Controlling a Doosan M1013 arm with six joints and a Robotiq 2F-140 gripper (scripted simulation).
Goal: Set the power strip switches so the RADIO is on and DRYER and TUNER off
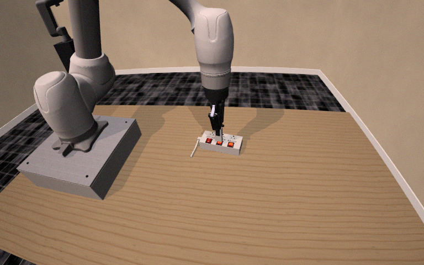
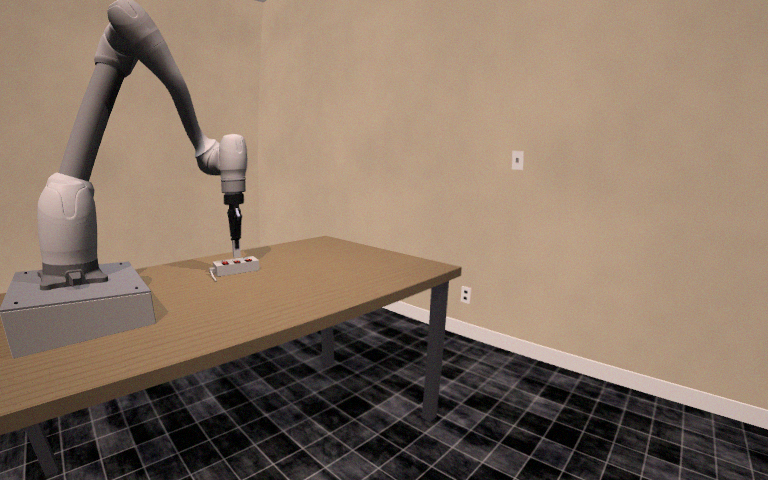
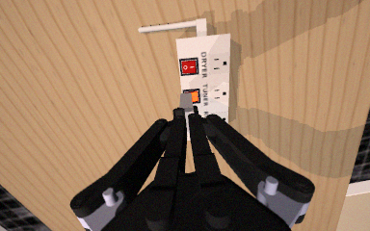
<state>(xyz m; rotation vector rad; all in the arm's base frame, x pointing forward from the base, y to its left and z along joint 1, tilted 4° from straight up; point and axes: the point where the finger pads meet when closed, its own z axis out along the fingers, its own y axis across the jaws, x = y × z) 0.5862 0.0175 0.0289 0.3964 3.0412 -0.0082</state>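
Illumination is even, warm and moderately bright. Several soft, overlapping arm shadows fan across the tabletop point(image 1: 281, 187) on both sides of the power strip point(image 1: 220, 143). No glare appears. The top view bends the tabletop's edges. Label text reads coarsely.

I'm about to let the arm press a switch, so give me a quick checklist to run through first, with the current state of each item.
1. Gripper shut with nothing held, usable as a poker: ok.
2. Fingertips over the TUNER switch, the middle one: ok.
3. DRYER switch dark red, apparently off: ok.
4. TUNER switch glowing orange, apparently on when it should be off: not ok.
5. RADIO switch glowing orange in the top view, apparently on: ok.
6. Power strip flat and right way up on the table: ok.
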